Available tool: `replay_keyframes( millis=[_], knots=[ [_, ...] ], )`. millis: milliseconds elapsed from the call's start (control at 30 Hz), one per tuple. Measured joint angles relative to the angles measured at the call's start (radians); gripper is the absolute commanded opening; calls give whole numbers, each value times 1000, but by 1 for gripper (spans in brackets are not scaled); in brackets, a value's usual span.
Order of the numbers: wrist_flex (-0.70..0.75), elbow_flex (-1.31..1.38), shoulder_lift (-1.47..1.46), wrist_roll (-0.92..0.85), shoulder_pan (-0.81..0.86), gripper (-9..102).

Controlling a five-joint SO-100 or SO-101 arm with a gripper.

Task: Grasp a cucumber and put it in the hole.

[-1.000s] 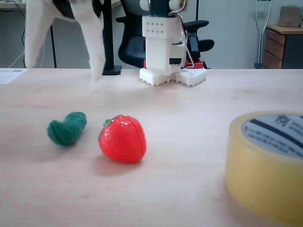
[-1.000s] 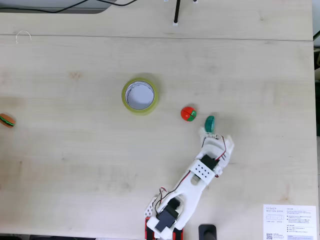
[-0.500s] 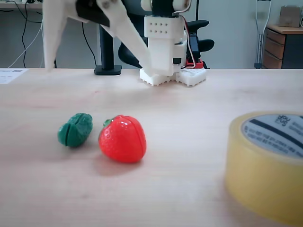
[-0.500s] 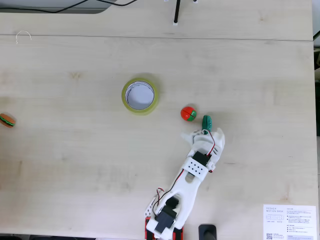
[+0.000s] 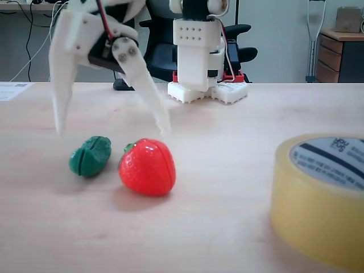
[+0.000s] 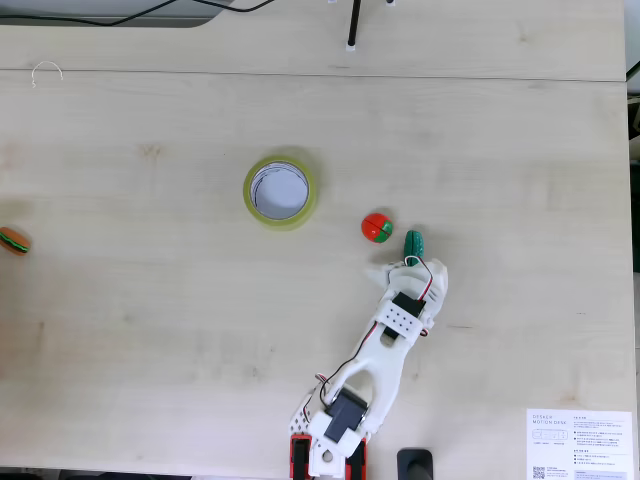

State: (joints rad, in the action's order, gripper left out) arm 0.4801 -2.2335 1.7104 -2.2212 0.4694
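Fixed view from counter level first: we see the tool [image 5: 111, 132] with its two white fingers spread wide, released and gripping nothing, tips poised above and behind the cucumber [image 5: 90, 155], which lies on the counter [image 5: 227, 193] at centre left, just beside the red strawberry [image 5: 147, 167]. From the top-down fixed view the cucumber [image 6: 413, 243] sits right of centre, well apart from the hole [image 6: 279, 187] in the tape roll [image 6: 300, 212]. We judge it light, stiff plastic, bumpy enough to grip yet rounded and prone to rolling. We would take it across its narrow middle, keeping the strawberry-side finger clear of the strawberry
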Motion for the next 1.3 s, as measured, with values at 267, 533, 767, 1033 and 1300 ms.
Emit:
replay_keyframes(
  millis=[267,533,767,1033,1300],
  knots=[
    [-54,0,-91,0,0,40],
    [-57,55,-144,9,-3,35],
    [-57,83,-176,104,-5,23],
    [-35,83,-184,179,-5,14],
    [58,87,-167,207,-5,9]
  ],
)
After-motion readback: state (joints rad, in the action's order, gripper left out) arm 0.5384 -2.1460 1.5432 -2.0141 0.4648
